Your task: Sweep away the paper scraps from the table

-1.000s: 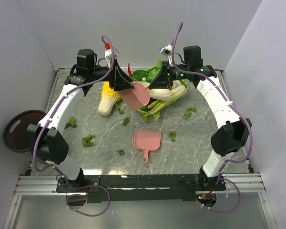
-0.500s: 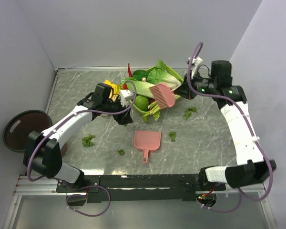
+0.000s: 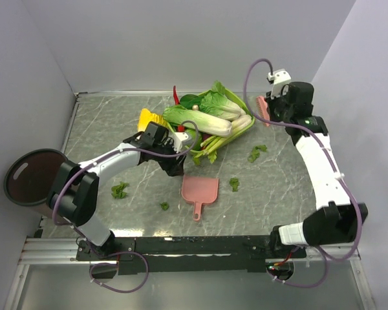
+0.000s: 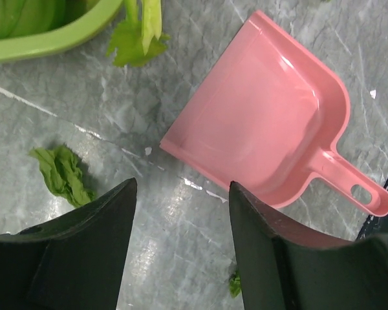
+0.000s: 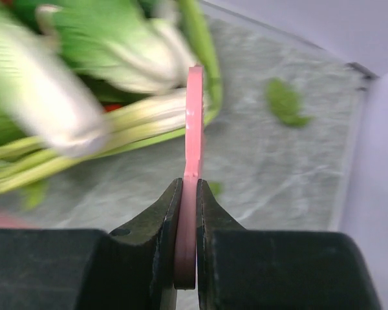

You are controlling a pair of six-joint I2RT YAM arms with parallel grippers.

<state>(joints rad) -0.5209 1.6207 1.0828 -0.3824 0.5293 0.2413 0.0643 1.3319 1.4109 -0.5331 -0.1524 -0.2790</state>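
grey table (image 3: 116, 123), ragged green scraps (image 3: 119, 190)

Pink dustpan (image 3: 200, 189), dark-green scraps (image 3: 119, 190), grey pale-veined marble table (image 3: 271, 187).

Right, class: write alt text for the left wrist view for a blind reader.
A pink dustpan lies on the grey marble table beyond the open left end effector. A green paper scrap lies at left, apart from it.
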